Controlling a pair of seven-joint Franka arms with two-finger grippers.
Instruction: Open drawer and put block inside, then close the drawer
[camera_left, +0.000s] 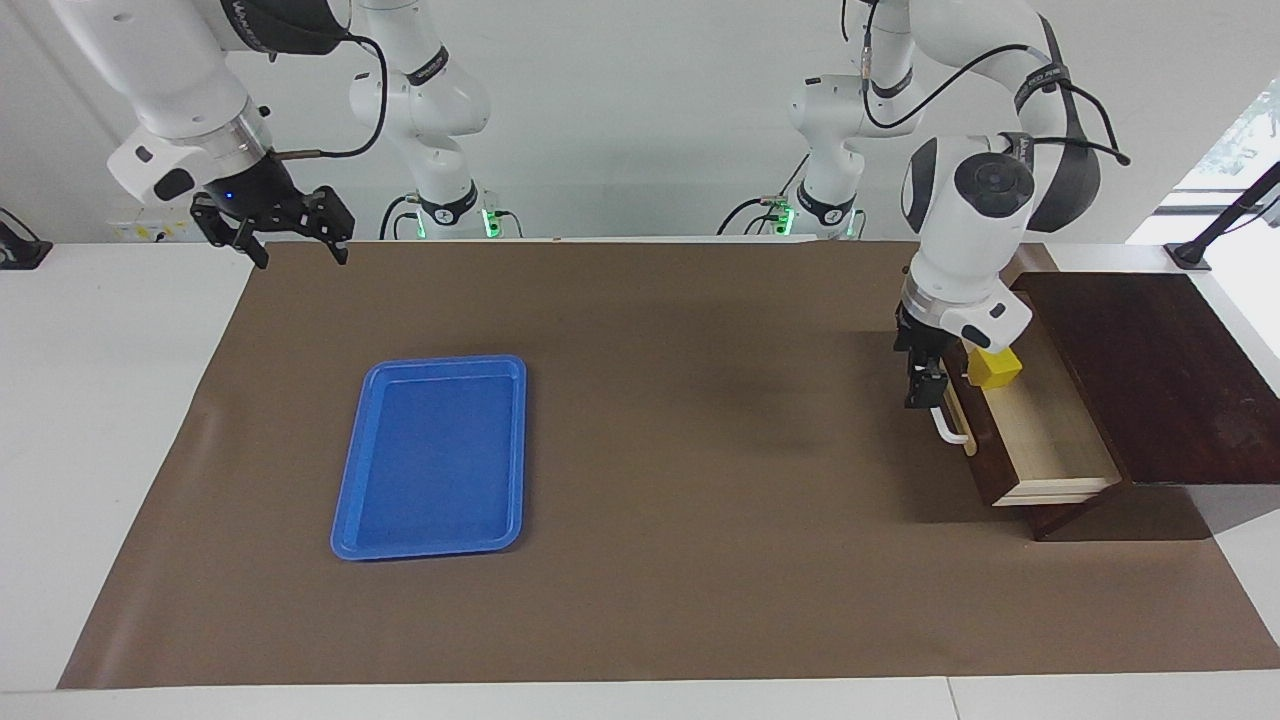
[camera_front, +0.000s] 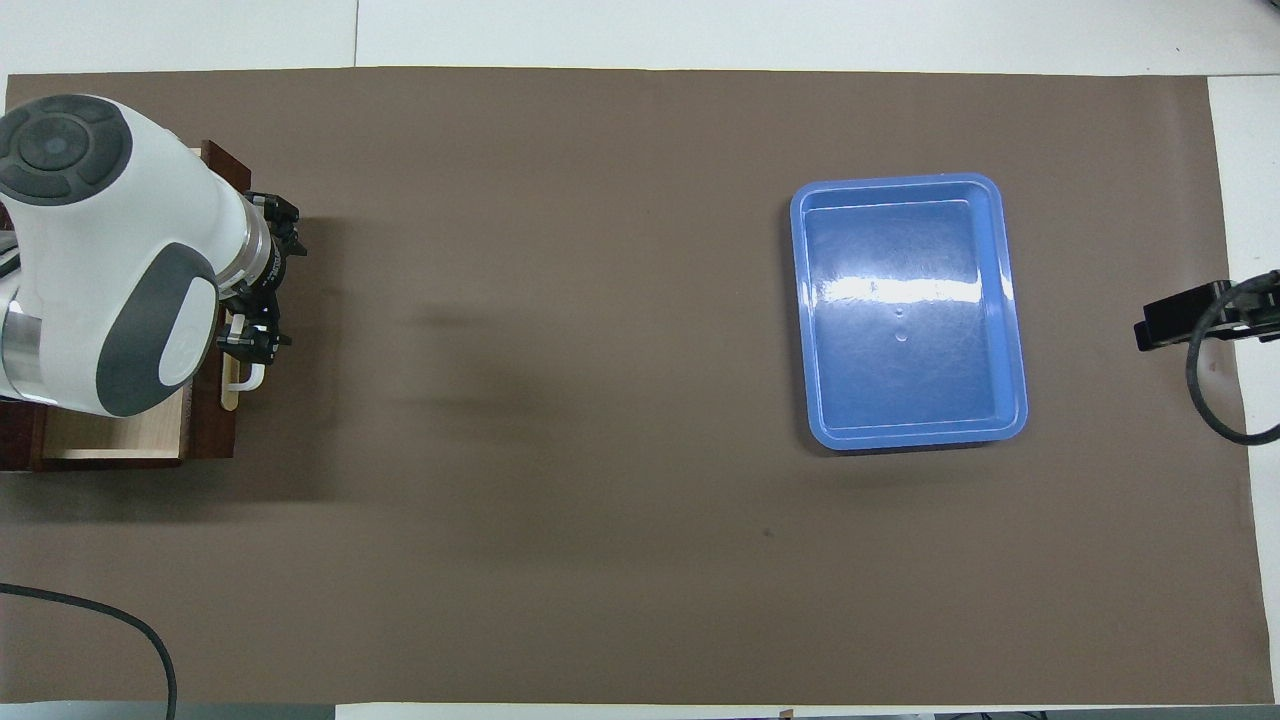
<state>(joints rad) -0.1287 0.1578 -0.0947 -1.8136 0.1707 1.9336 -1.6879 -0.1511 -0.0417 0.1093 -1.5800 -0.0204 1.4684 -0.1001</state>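
Block (camera_left: 994, 367) sits in the open drawer (camera_left: 1040, 430) at the surface's left-arm end, just inside its front panel; closing step in hand. Left tool (camera_left: 925, 385) hangs open at the white handle (camera_left: 948, 428), holding nothing. Next: push the front in toward the box (camera_left: 1150, 380). Drawer's front faces the right-arm end; handle's long axis runs toward/away from robots. Right tool (camera_left: 290, 230) open, empty, waiting over the middle of the right-arm edge.

There is little lettering to be had here. The arm links (camera_left: 425, 68) at the top of the facing view carry small dark print along their sides (a maker's mark, probably), but I cannot make out a single letter. The left tool's black collar also bears small white print.
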